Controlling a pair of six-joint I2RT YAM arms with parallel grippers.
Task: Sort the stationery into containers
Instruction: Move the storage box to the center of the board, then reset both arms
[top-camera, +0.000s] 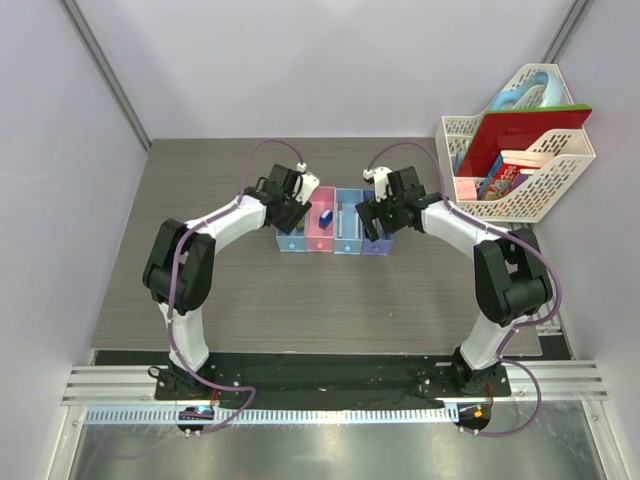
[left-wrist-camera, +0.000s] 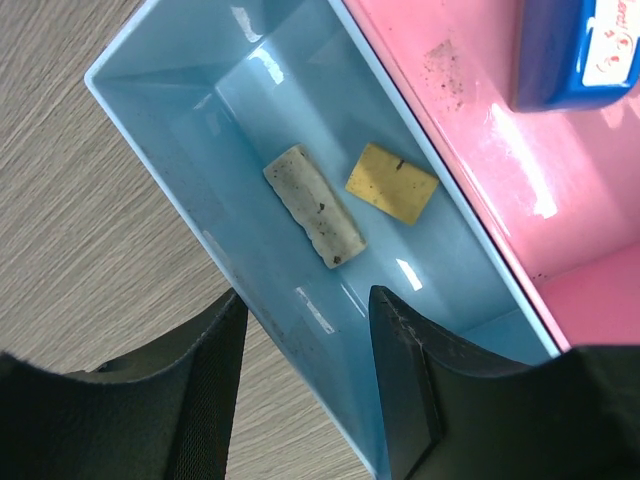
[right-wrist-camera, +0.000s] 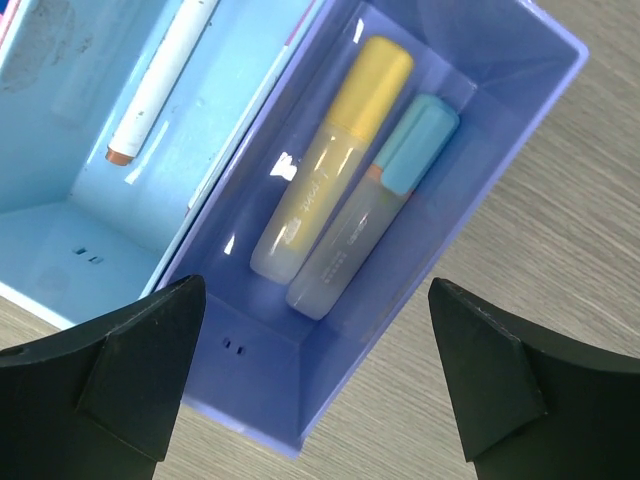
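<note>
We list beige eraser (left-wrist-camera: 313, 206), tan eraser (left-wrist-camera: 392, 183) beyond our released left pincer (left-wrist-camera: 308, 305). Beyond released right pincer (right-wrist-camera: 315, 295): highlighter (right-wrist-camera: 330, 160), marker (right-wrist-camera: 375, 205).

No wording reads cleanly from here. At one o'clock in the left wrist view, the blue block (left-wrist-camera: 560, 50) in the pink bin (left-wrist-camera: 500, 170) carries a white label (left-wrist-camera: 612, 55) with red print, cut off by the edge and illegible. In the purple bin (right-wrist-camera: 500, 130), the yellow highlighter (right-wrist-camera: 330, 160) and blue-capped marker (right-wrist-camera: 375, 215) show faint barrel lettering, too pale to read. At two o'clock from above, the books (top-camera: 503, 180) in the white basket (top-camera: 560, 165) show print that is too small to read.
</note>
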